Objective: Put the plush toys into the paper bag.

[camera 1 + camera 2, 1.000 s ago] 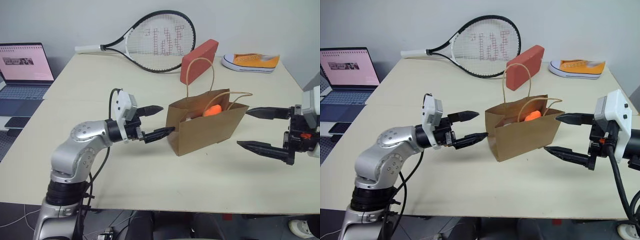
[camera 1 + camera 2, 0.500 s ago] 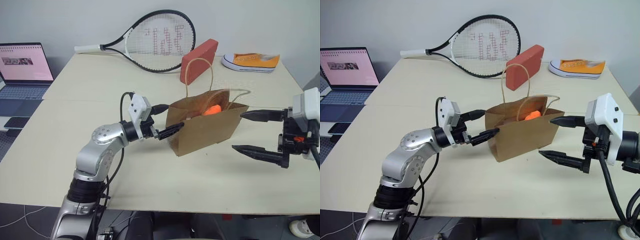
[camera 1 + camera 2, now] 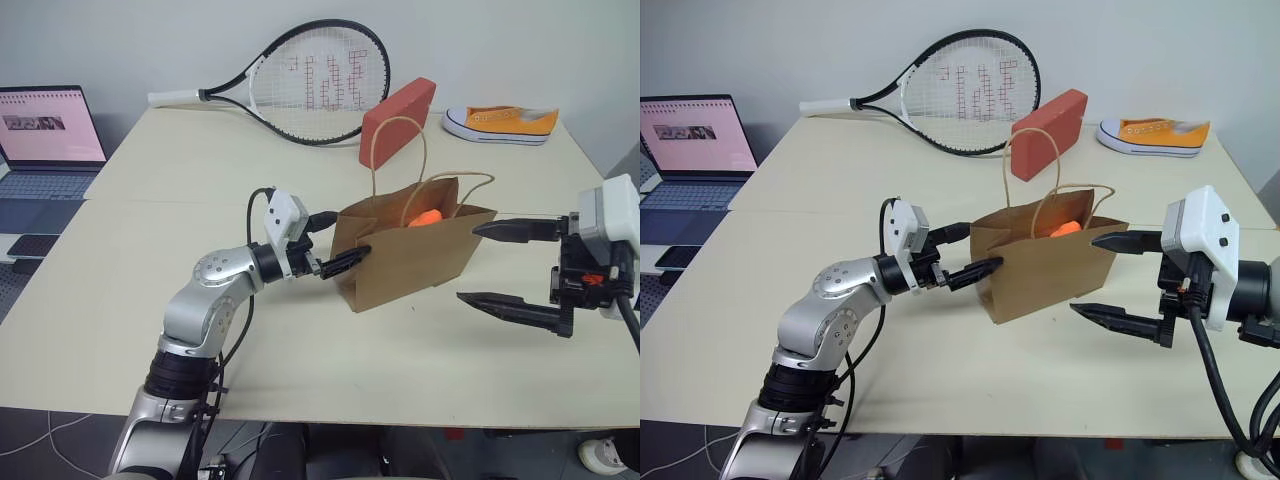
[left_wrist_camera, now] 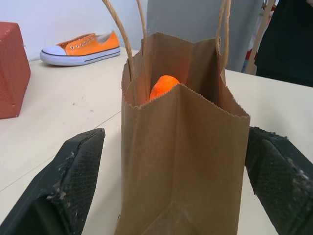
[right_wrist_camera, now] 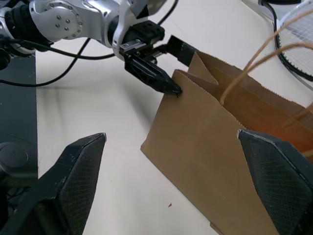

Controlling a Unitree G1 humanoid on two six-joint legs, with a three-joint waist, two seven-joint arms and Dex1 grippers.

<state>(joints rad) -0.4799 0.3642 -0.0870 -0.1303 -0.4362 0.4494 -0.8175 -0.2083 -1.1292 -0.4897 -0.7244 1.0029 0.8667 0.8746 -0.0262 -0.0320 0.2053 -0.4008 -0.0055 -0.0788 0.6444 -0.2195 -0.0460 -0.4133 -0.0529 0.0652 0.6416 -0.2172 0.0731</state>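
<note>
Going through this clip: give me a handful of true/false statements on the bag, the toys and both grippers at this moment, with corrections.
1. The paper bag stands upright on the table. True.
2. The orange toy lies on the table beside the bag. False: it sits inside the bag, showing above the rim.
3. The left gripper is open, its fingers either side of the bag's narrow end. True.
4. The right gripper is shut on a bag handle. False: it is open, off the bag's other end.
5. The sneaker is in the bag. False: it lies at the table's far edge.
</note>
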